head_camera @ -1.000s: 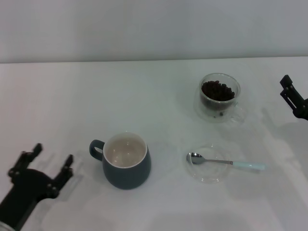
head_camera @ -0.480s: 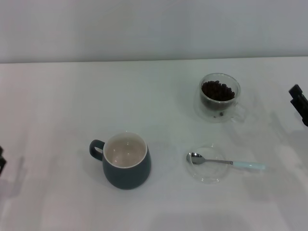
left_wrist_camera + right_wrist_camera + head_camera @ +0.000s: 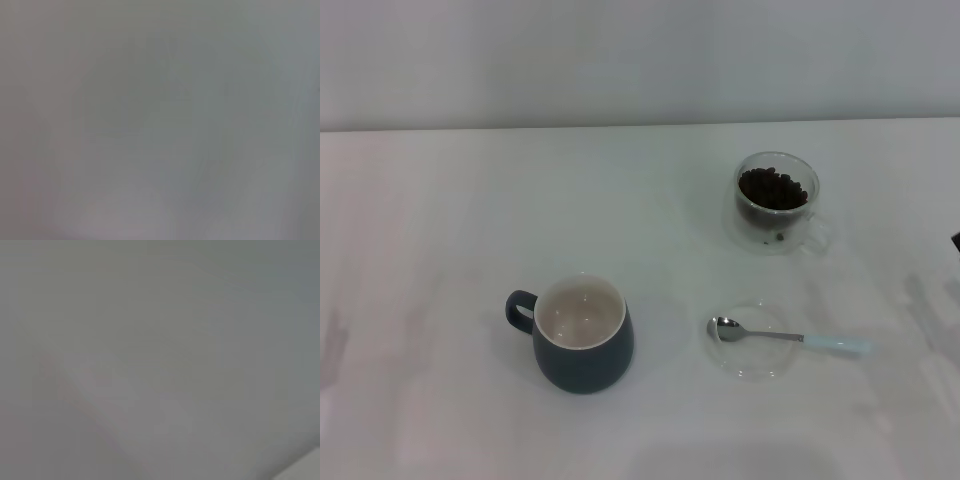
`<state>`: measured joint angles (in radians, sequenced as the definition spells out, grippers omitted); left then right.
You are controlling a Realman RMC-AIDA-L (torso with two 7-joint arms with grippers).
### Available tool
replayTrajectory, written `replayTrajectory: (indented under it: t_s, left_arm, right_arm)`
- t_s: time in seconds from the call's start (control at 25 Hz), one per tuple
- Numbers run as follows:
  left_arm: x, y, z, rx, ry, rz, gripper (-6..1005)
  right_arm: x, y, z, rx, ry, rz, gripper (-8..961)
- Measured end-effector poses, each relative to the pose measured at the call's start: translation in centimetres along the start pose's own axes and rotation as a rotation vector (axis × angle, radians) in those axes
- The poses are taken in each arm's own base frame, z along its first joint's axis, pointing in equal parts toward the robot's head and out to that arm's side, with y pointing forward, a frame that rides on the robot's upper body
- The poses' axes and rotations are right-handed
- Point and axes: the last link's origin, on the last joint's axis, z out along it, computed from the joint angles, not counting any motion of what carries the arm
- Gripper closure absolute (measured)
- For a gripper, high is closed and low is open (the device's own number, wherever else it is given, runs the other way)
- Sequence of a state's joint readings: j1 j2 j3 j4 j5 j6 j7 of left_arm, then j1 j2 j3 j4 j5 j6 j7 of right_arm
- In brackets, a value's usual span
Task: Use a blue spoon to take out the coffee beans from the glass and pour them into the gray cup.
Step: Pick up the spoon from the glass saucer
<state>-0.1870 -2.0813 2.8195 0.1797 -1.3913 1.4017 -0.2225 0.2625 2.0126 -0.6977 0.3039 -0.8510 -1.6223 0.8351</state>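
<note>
Both wrist views: featureless grey blur, nothing identifiable. Left gripper out of sight in every view. Right gripper: only dark sliver at head view's right edge, jaw state indeterminable. White table [image 3: 440, 220] meets pale wall behind. Blue spoon [image 3: 790, 338] lies bowl on clear saucer [image 3: 748, 340], handle off rim. Glass [image 3: 776, 202] with coffee beans [image 3: 773, 188] far right. Gray cup [image 3: 580, 333] near centre, white inside.

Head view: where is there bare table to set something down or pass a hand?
Bare table spans the left side, beyond the gray cup, and the strip between the cup and the glass. It is tighter on the right, where the blue spoon lies on a clear saucer before the glass.
</note>
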Motion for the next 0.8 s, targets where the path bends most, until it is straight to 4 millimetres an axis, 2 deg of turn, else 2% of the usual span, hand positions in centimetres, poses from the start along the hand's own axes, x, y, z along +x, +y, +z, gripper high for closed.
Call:
replayTrajectory:
  t_s: [0.24, 0.8]
  left_arm:
    - [0.1, 0.1, 0.4, -0.006, 0.001, 0.003, 210]
    - [0.0, -0.1, 0.4, 0.018, 0.003, -0.009, 212]
  right_arm:
    - [1.6, 0.4, -1.3, 0.050, 0.036, 0.090, 113]
    - [3.4, 0.2, -1.0, 0.080, 0.151, 0.120, 112]
